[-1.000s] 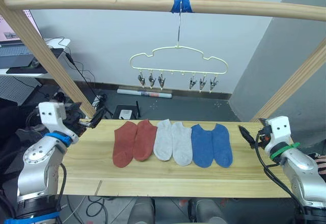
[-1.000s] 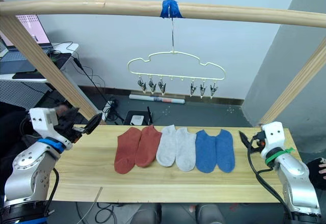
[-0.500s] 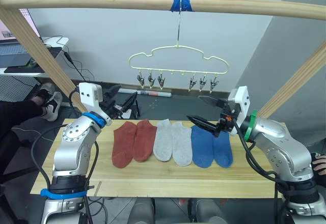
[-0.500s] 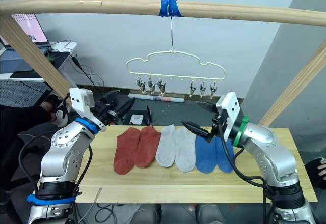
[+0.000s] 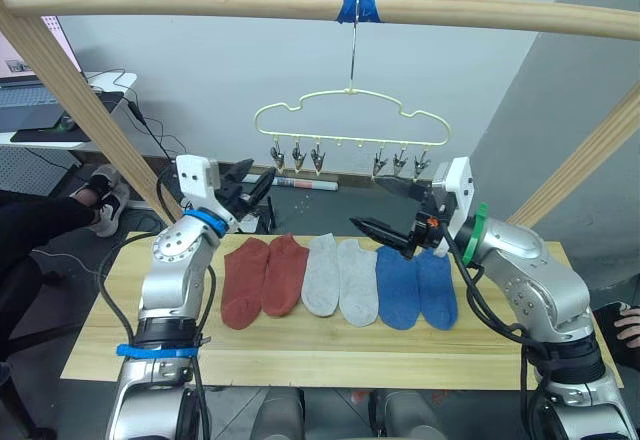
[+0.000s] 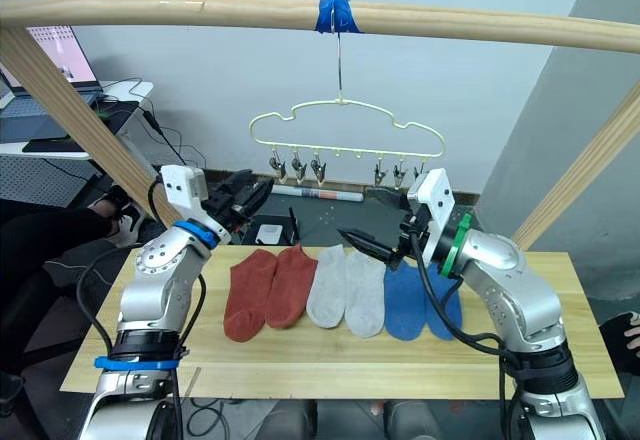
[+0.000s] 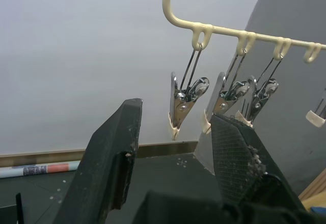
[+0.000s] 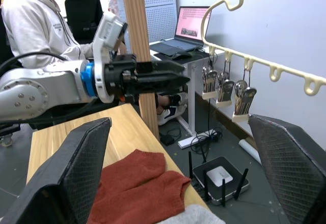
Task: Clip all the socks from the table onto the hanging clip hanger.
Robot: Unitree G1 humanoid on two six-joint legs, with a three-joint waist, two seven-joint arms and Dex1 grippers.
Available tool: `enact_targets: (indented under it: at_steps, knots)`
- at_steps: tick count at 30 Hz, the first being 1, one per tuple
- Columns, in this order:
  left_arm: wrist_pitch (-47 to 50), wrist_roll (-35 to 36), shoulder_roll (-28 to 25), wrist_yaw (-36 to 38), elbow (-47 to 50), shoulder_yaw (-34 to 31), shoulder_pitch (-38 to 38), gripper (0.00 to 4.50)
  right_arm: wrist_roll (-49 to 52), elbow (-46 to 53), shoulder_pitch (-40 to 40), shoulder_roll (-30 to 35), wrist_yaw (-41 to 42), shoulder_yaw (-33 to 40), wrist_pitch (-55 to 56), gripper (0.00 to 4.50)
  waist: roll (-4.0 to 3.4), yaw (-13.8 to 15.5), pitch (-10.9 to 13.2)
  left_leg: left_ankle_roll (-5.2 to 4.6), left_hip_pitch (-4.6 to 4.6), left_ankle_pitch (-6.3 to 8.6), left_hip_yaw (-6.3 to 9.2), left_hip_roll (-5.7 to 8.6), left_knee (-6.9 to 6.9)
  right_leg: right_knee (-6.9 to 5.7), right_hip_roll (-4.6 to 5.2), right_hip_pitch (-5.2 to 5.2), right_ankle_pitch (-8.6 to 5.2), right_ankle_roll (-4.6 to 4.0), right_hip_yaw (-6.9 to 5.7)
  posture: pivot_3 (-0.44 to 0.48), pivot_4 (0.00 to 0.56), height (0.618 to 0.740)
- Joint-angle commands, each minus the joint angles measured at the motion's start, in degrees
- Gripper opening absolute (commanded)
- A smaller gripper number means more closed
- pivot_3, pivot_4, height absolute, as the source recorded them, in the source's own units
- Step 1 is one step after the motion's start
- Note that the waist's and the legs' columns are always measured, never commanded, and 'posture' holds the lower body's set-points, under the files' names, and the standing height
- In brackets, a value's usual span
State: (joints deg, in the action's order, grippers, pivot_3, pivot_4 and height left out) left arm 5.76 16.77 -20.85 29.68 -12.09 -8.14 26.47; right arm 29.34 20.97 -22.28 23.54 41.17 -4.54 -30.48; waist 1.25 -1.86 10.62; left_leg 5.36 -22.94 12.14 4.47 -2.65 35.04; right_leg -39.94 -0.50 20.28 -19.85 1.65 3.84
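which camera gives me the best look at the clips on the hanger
The left wrist view: three metal clips hang close up from the hanger, between the open left gripper fingers. The right wrist view shows the same three from the side. The eye views show all six clips, three at each end, but small.

The left claw (image 7: 175, 147) stands with its two black fingers (image 7: 114, 155) spread apart before a pale grey wall. Between and beyond them hangs the pale yellow wire clip hanger (image 7: 224, 30), with three small metal clips (image 7: 184, 102) dangling close together from its loops.
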Motion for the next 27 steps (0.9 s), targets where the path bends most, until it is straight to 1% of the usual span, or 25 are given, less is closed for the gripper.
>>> enact_targets:
  at_steps: [1, 10, 27]
  knots:
    - [-3.1, -0.6, 0.5, 0.0, -1.4, -0.2, 2.4, 2.38, -0.1, 0.8, -1.0, -0.4, 0.2, -0.1, 1.6, 4.50, 0.00, 0.0, 0.0, 0.00, 0.00, 0.00, 0.00, 0.00, 0.00, 0.00, 0.00, 0.00, 0.00, 0.00, 0.00, -0.018, 0.161, 0.740]
    - [-6.5, -1.9, 2.0, 0.0, -6.1, 0.1, 5.3, 2.38, 0.3, 1.7, -2.6, -1.3, -0.1, 0.1, 0.6, 4.50, 0.00, 0.0, 0.0, 0.00, 0.00, 0.00, 0.00, 0.01, 0.00, -0.01, 0.00, -0.01, 0.00, 0.00, -0.01, -0.028, 0.158, 0.740]
    - [-9.7, -2.3, 3.1, -0.5, -9.9, 0.1, 7.7, 2.38, 1.8, 3.8, -3.1, -1.4, -0.5, 0.6, -1.3, 4.50, 0.00, -0.2, 0.0, 0.00, 0.00, 0.00, 0.00, 0.01, 0.00, 0.00, 0.00, 0.00, 0.00, 0.00, -0.02, -0.050, 0.155, 0.740]
